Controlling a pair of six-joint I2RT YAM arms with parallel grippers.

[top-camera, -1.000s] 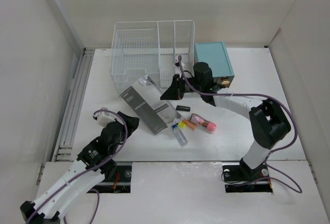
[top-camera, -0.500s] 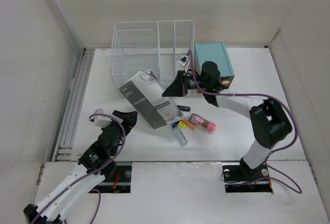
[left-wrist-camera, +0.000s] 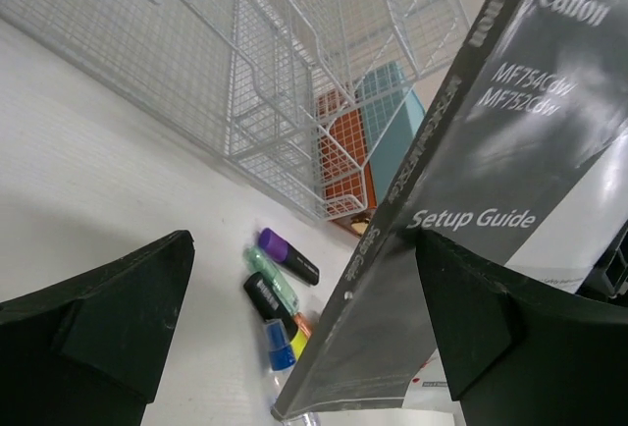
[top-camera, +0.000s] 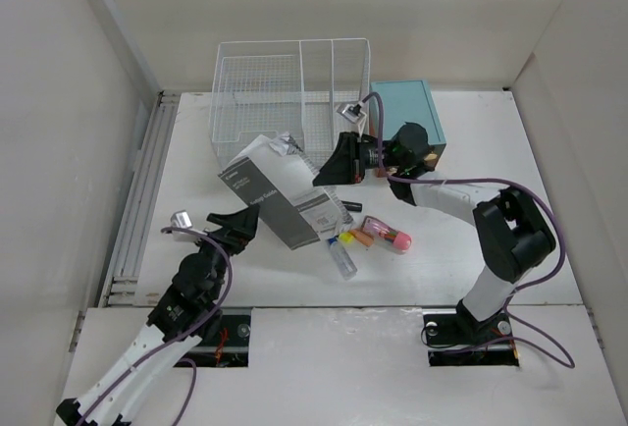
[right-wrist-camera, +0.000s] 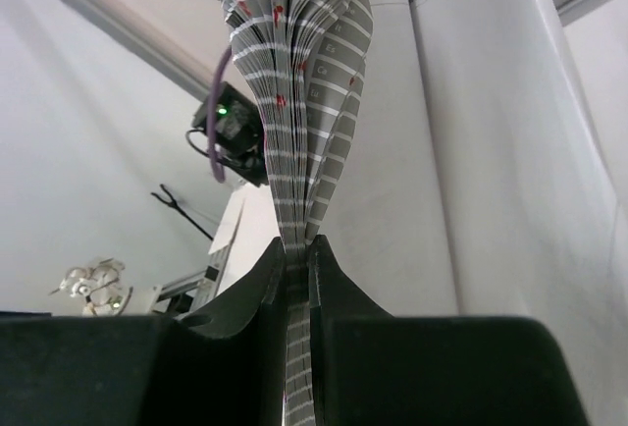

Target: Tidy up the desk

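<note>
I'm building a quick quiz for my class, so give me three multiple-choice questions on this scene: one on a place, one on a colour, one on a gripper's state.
1. Where is the teal drawer box?
A. right of the wire basket
B. inside it
C. at the near edge

2. What colour is the booklet cover?
A. red
B. dark grey
C. yellow

3. What is the right gripper doing?
A. open, empty
B. shut on the booklet
C. shut on a marker

Answers:
1. A: the top view shows the box beside the basket's right wall.
2. B: the left wrist view shows a dark grey cover.
3. B: the right wrist view shows the fingers pinching fanned pages.
</note>
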